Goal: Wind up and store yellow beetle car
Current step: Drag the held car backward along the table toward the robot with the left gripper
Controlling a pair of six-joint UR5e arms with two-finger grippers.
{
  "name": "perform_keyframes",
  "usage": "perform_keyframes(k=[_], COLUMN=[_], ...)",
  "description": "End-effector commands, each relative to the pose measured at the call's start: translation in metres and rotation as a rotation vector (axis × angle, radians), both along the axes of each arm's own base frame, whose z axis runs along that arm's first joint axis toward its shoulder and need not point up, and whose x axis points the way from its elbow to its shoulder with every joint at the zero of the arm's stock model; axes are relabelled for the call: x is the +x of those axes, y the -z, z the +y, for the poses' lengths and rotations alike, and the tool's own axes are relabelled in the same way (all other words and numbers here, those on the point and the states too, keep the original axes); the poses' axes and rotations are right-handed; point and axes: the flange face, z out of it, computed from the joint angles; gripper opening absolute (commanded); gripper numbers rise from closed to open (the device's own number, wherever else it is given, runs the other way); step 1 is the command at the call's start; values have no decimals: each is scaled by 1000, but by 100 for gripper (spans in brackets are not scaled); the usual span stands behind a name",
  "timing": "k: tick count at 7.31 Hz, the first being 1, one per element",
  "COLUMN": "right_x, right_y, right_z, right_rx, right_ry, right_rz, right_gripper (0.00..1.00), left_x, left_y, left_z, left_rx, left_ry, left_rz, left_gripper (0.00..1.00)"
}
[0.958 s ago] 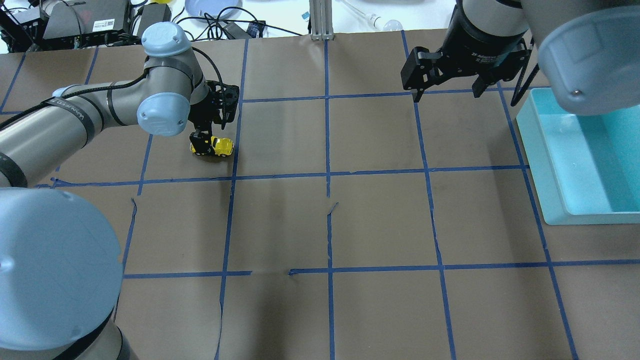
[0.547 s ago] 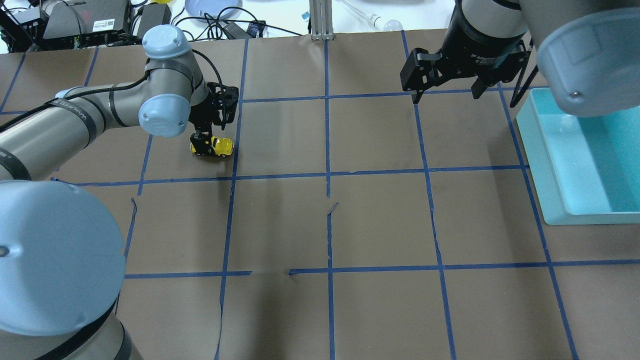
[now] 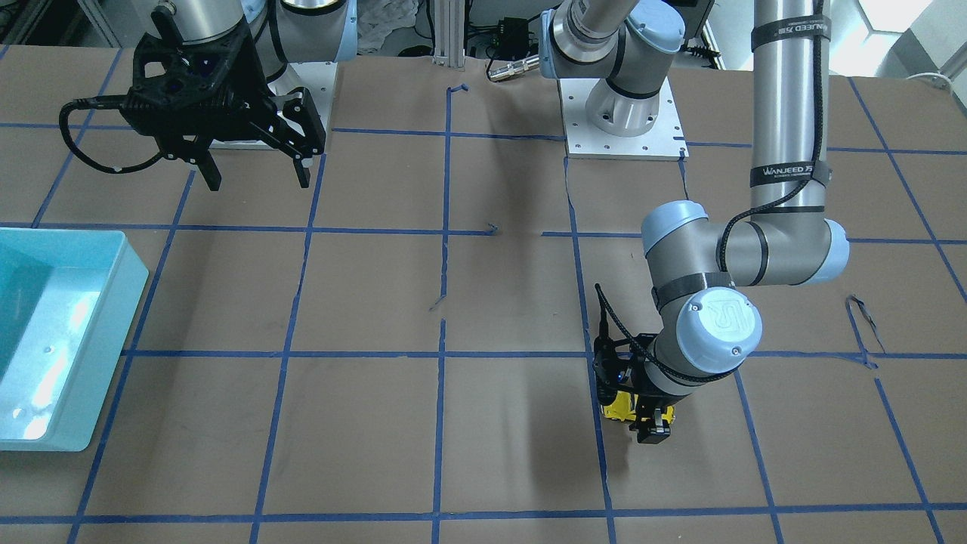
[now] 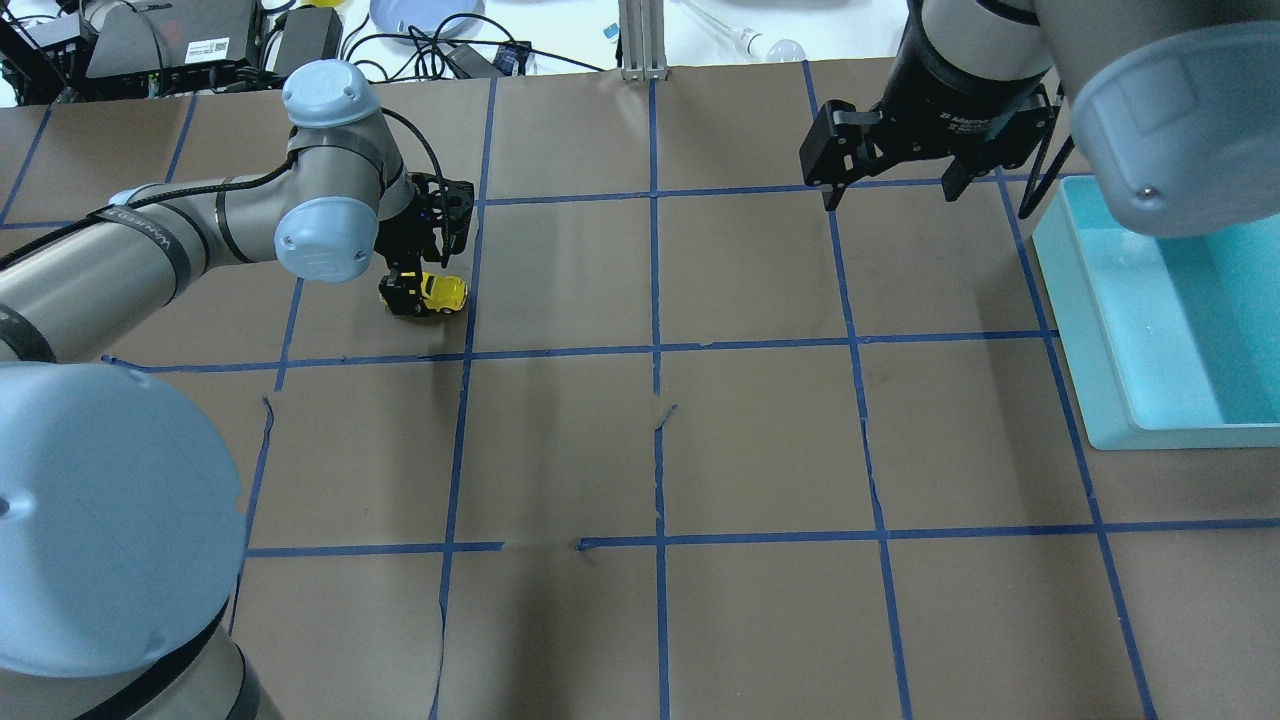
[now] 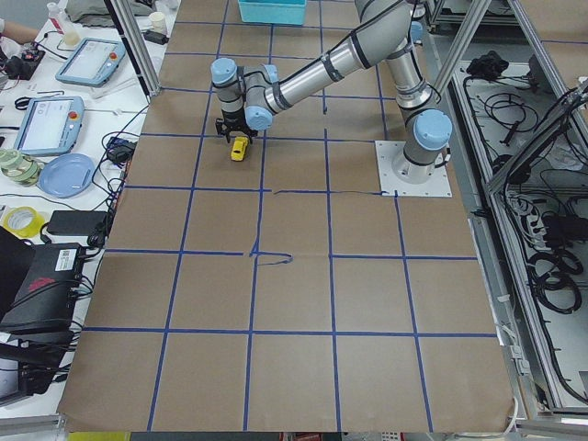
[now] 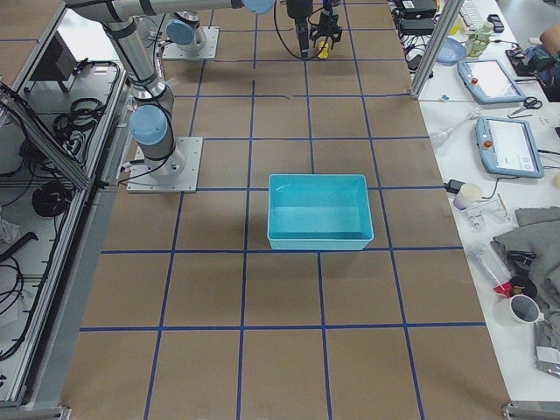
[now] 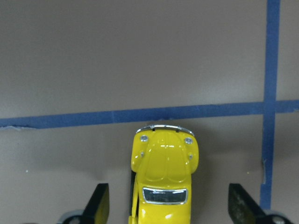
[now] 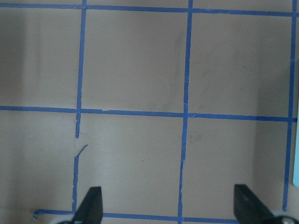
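Note:
The yellow beetle car (image 4: 447, 292) stands on its wheels on the brown table at the far left. It also shows in the front-facing view (image 3: 618, 408) and in the left wrist view (image 7: 164, 177), nose pointing away. My left gripper (image 4: 408, 293) is low over the car, open, with one finger on each side of the car's rear. In the left wrist view the fingertips (image 7: 99, 205) stand clear of the body with gaps on both sides. My right gripper (image 4: 886, 188) is open and empty, high above the far right of the table.
A teal bin (image 4: 1085, 330) stands at the table's right edge, also seen in the front-facing view (image 3: 130, 298); nothing shows inside it. Blue tape lines grid the table. Cables, boxes and a plate lie beyond the far edge.
My left arm has shifted slightly, with the gripper settling a little closer around the car. The car has not moved. The right arm has barely moved.

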Motion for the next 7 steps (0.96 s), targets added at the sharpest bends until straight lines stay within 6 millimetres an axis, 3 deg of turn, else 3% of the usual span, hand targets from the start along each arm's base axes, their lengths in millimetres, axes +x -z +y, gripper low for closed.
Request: perform_keyframes(k=[1,3,4,7], right_x=[0,0,0,0], right_y=[0,0,0,0], right_z=[0,0,0,0], right_rx=[0,0,0,0], right_ry=[0,0,0,1], right_rz=[-1,0,-1,-3], right_gripper=[100,100,100,100], left_x=[1,16,17,17], left_y=[-1,3,7,4], left_z=[-4,-1,0,1], left_rx=[-11,1,7,2], left_ry=[1,-16,-18,-10], left_rz=[0,8,13,13], left_gripper=[88,82,71,8])
